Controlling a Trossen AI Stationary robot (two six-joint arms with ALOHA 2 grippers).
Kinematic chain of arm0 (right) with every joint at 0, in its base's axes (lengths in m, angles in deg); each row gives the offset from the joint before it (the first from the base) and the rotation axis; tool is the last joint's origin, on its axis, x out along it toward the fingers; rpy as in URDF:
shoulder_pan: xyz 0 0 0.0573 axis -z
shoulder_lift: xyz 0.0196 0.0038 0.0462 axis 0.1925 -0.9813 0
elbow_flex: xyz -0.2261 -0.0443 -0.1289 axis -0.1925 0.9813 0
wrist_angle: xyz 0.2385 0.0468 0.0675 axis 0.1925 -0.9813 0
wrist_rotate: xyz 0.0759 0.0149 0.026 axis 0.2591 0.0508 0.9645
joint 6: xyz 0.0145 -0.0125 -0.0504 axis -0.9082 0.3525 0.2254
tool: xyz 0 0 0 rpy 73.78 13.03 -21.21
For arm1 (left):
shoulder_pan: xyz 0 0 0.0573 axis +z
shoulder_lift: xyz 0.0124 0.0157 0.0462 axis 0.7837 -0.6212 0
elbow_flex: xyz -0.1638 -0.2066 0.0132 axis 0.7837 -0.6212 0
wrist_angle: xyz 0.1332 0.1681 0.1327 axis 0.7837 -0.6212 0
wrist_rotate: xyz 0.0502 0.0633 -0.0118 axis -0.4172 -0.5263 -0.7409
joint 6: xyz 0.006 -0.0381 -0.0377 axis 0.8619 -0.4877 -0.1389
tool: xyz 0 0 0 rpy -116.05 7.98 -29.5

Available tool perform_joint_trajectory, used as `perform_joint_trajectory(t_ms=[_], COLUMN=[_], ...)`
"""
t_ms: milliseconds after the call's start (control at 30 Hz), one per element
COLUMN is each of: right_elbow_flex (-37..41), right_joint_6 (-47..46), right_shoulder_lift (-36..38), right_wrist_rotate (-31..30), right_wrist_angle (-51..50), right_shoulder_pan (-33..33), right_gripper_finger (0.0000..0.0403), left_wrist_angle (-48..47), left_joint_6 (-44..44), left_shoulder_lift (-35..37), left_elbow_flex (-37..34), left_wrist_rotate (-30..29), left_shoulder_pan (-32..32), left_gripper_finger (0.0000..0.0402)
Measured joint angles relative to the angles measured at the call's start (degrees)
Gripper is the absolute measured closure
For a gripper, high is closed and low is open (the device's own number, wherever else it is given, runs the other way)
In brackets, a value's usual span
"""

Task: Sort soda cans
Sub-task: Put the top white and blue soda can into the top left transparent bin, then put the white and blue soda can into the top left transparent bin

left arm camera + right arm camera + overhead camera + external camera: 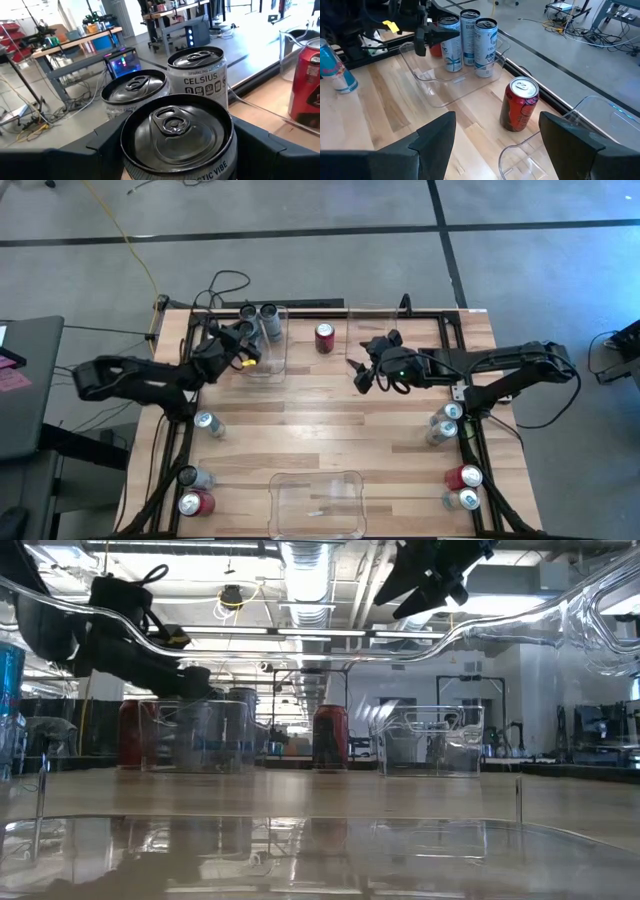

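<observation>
Left gripper [175,150]: your fingers stand wide, one on each side of a dark-topped can [176,134], clasping it at the far-left bin [268,350].
Held can: it sits just in front of two other cans [197,75] of the silver kind, and all three stand upright in that clear bin.
Right gripper [496,150]: released and holding nothing; it hangs over the table just right of centre, fingers spread wide.
Red can [519,104]: upright on bare wood between the two far bins, ahead of your right gripper and apart from it.
Far-right bin [372,320]: clear, just beside the red can; I cannot tell its contents.
Near bin [318,502]: clear, at the near edge, centre.
Loose cans, left: one [208,423] lies mid-left; two more [195,502] at the near-left corner.
Loose cans, right: a pair [445,422] by the right rail; a red and a silver one [462,486] near the near-right corner.
</observation>
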Motion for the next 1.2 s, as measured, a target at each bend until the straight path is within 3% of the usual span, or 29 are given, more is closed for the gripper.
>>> perform_joint_trajectory(t_ms=[433,800,967,1200], right_elbow_flex=[0.0,1.17,2.53,2.8], right_joint_6=[-0.07,-2.87,-1.66,-2.65], right_shoulder_lift=[0.0,0.07,0.02,0.02], right_wrist_rotate=[0.0,-0.12,-0.11,-0.15], right_wrist_angle=[-1.32,-0.87,-0.92,-2.47], right_shoulder_pan=[-0.02,-0.08,0.39,2.17], right_gripper_finger=[0.0098,0.0098,0.0098,0.0098], left_wrist_angle=[-0.35,-1.99,-2.75,-8.64], left_joint_6=[0.34,2.52,3.32,8.45], left_shoulder_lift=[-0.4,0.55,4.38,15.49], left_elbow_flex=[0.48,0.46,0.46,0.48], left_wrist_rotate=[-0.35,-1.14,-1.68,-1.91], left_shoulder_pan=[0.0,-0.15,-0.35,-2.95], left_gripper_finger=[0.0124,0.0063,0.0059,0.0059])
